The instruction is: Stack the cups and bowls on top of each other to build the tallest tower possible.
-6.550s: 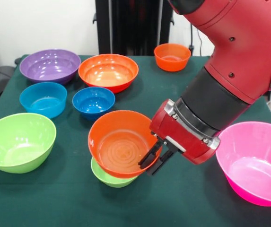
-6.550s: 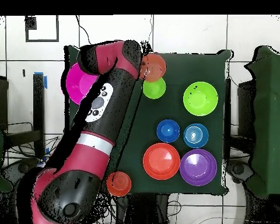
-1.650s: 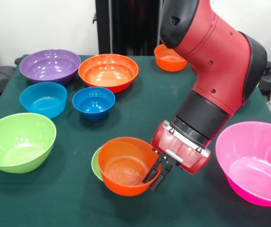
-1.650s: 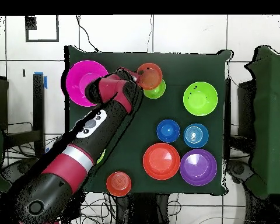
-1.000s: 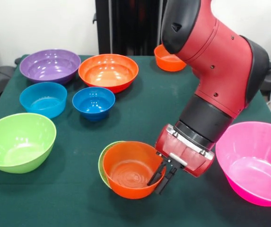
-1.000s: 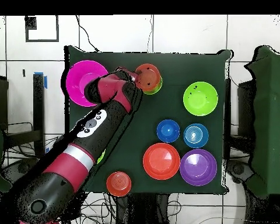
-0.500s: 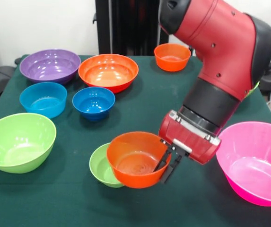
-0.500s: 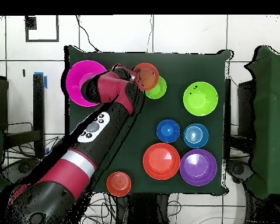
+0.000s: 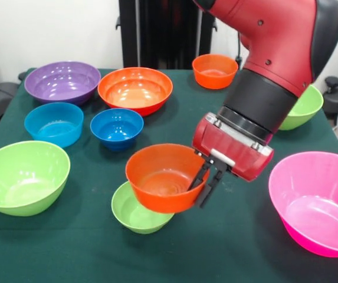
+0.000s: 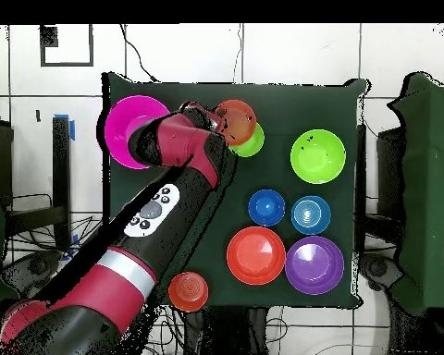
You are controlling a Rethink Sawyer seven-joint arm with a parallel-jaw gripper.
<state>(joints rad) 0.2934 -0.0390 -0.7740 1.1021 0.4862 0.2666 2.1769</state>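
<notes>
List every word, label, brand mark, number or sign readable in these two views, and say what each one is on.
None can be read.
The bowls, such as the held orange bowl and the small lime green bowl below it, are plain plastic with no print.
The arm and gripper show no lettering in the front view.
The pale panel on the arm in the overhead view has dark round marks, too small to read.

Above the gripper [image 9: 207, 183], with its thin black fingers [image 9: 199, 175], sits a glossy red wrist block, then a black collar and bulky red, screw-dotted links.
</notes>
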